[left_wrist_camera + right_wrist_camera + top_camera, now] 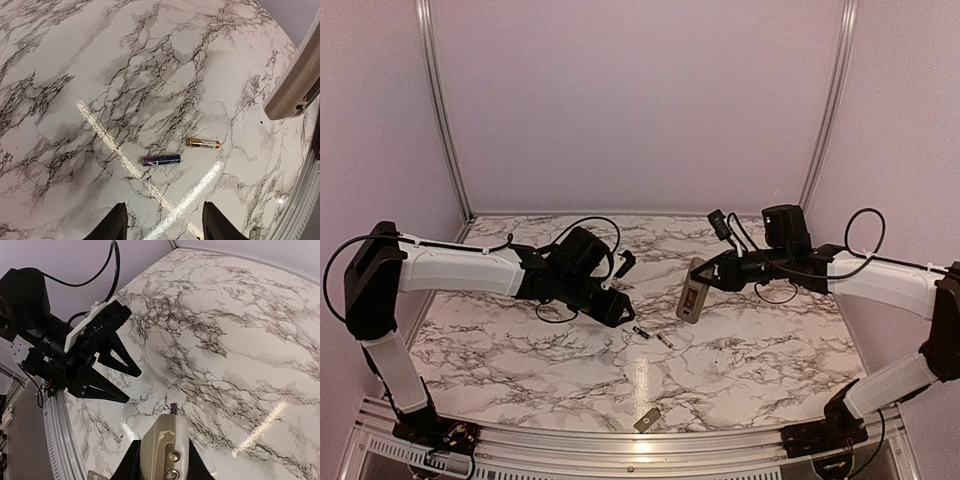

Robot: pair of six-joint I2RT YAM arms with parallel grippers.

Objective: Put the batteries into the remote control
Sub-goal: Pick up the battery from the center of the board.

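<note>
The left gripper (617,303) hovers over the marble table (520,340), fingers partly open, holding nothing. Its wrist view gives colours the overhead view cannot: a purple-blue battery (161,160) and a gold battery (203,143) lie near each other, not touching. Their print is too small to read. Further right, the right gripper (708,275) clamps the remote control (693,295), held tilted. A small grey cover (647,420) lies by the near edge.
</note>
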